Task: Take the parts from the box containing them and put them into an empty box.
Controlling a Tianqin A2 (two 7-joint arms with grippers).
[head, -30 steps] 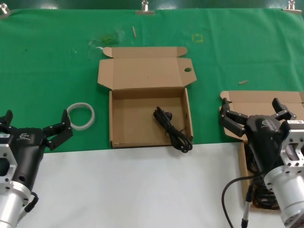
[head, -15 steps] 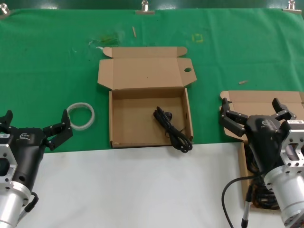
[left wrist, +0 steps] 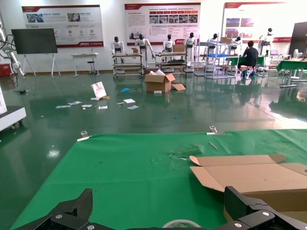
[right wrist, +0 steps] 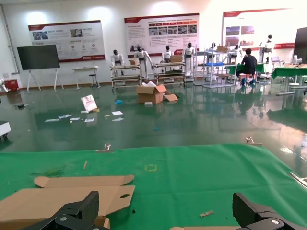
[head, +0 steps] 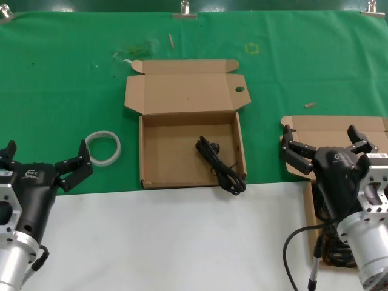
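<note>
The shallow carton with the round-holed flap point(head: 140, 151) lies open at the middle of the green cloth, and one black power cord point(head: 219, 167) rests in its near right corner. The plain-lidded carton point(head: 327, 127) sits at the right, mostly hidden under my right arm; more black cords point(head: 333, 251) show in its near end. My right gripper point(head: 319, 136) hovers open over that carton, holding nothing. My left gripper point(head: 46, 148) stands open at the lower left, beside the white ring point(head: 103, 147). In the wrist views, both the left gripper point(left wrist: 160, 199) and the right gripper point(right wrist: 166, 201) are spread wide.
The white table surface point(head: 182, 242) runs along the front, below the green cloth point(head: 73, 79). A small wooden chip point(head: 310, 104) lies beyond the right carton. The holed carton's lid point(right wrist: 62, 196) shows in the right wrist view, and its lid point(left wrist: 249, 175) also shows in the left wrist view.
</note>
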